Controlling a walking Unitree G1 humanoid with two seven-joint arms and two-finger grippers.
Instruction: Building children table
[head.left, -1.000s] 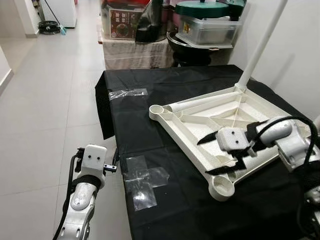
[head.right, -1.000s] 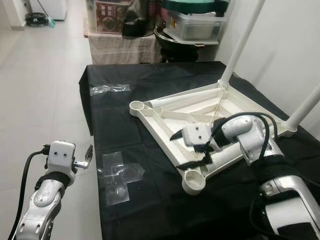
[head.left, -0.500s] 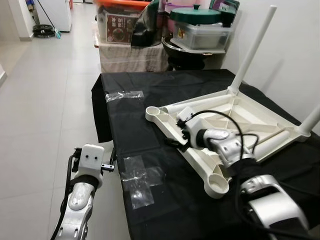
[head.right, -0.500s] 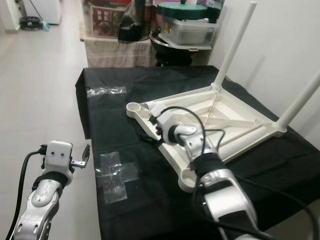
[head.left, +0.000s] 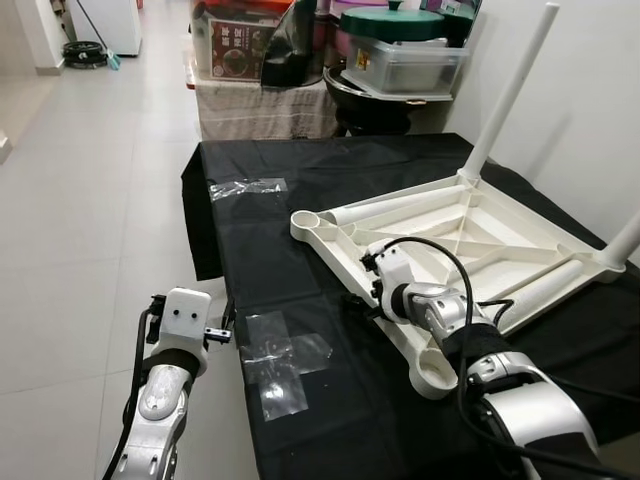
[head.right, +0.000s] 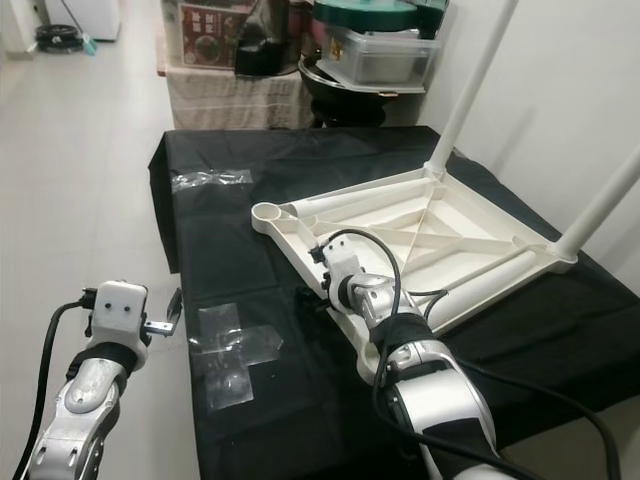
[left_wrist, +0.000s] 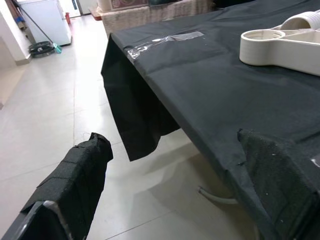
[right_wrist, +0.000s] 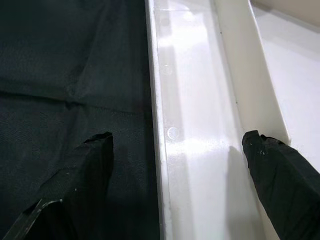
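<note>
A white plastic children's table (head.left: 450, 225) lies upside down on the black cloth. Two white legs stand upright in its far corner (head.left: 505, 95) and its right corner (head.left: 625, 235). Two more legs (head.left: 545, 290) lie flat on the underside. The sockets at the left corner (head.left: 306, 218) and the near corner (head.left: 435, 372) are empty. My right gripper (head.left: 365, 292) is open and straddles the table's near-left rim (right_wrist: 190, 115), one finger over the cloth and one inside the rim. My left gripper (left_wrist: 170, 140) hangs open beside the cloth's left edge, above the floor.
Clear tape patches (head.left: 285, 355) stick to the black cloth (head.left: 270, 260), with another strip farther back (head.left: 248, 187). Behind the worktable stands a low bench with boxes and pots (head.left: 270, 60). A white wall runs along the right. Tiled floor (head.left: 90, 200) lies open to the left.
My right gripper has swung from the middle-right of the underside over to the near-left rim, then drawn slightly nearer along it. The view has shifted a little. The left arm has stayed put.
</note>
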